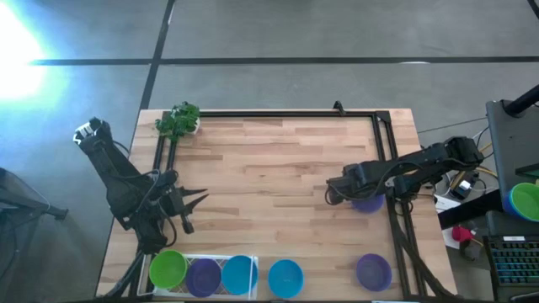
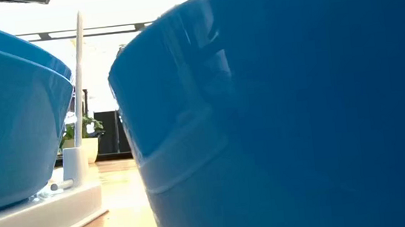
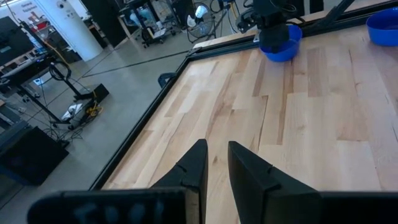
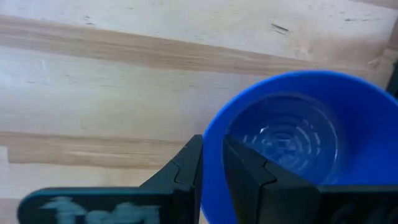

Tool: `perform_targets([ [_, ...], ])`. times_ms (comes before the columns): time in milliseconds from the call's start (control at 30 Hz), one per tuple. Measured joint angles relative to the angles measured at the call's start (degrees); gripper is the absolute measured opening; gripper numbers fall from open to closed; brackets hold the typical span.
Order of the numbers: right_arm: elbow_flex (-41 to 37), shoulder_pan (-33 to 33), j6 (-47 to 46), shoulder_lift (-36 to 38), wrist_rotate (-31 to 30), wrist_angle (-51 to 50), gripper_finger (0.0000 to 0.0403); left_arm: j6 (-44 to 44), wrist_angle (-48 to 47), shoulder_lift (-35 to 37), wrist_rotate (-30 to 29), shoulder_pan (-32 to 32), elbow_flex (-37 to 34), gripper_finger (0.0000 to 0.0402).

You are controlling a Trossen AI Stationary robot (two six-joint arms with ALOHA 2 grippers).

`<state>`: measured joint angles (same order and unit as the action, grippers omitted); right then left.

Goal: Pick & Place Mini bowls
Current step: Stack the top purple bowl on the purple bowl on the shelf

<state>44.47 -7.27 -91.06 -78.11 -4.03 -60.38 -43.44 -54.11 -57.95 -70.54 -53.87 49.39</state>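
My right gripper (image 4: 212,146) points down over the table's right part (image 1: 358,192), slightly open around the rim of a blue mini bowl (image 4: 298,143) that also shows in the left wrist view (image 3: 280,43). Along the near edge, a green bowl (image 1: 168,268), a purple bowl (image 1: 203,276) and a blue bowl (image 1: 239,273) sit in a white tray (image 1: 189,257). Another blue bowl (image 1: 285,278) and a bluish-purple one (image 1: 373,271) rest on their bases on the wood. My left gripper (image 3: 216,158) hovers at the left (image 1: 198,202), open by a narrow gap, with nothing between its fingers. My right gripper straddles the blue bowl's rim (image 4: 211,134), not yet pinching it, one finger (image 4: 249,171) inside the bowl and the other (image 4: 186,168) outside it. The fingers come from above, pointing down. The bowl is upright, mouth up; whether its base touches the table I cannot tell.
A leafy green toy plant (image 1: 178,120) stands at the far left corner. A black frame (image 1: 278,114) runs along the table's far and side edges. More bowls (image 1: 526,200) sit off the table at the right. Bare wood (image 1: 269,177) lies between the two arms.
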Motion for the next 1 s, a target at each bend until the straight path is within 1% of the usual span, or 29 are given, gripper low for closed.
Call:
perform_targets([
  [333, 0.18, 0.0, 2.77, 0.04, -0.02, 0.66, 0.0059, 0.0, 0.0, 0.0, 0.03, 0.0, 0.0, 0.0058],
  [1000, 2.04, 0.0, 3.21, 0.11, -0.08, 0.81, 0.0059, 0.0, 0.0, 0.0, 0.04, 0.0, 0.0, 0.0058],
])
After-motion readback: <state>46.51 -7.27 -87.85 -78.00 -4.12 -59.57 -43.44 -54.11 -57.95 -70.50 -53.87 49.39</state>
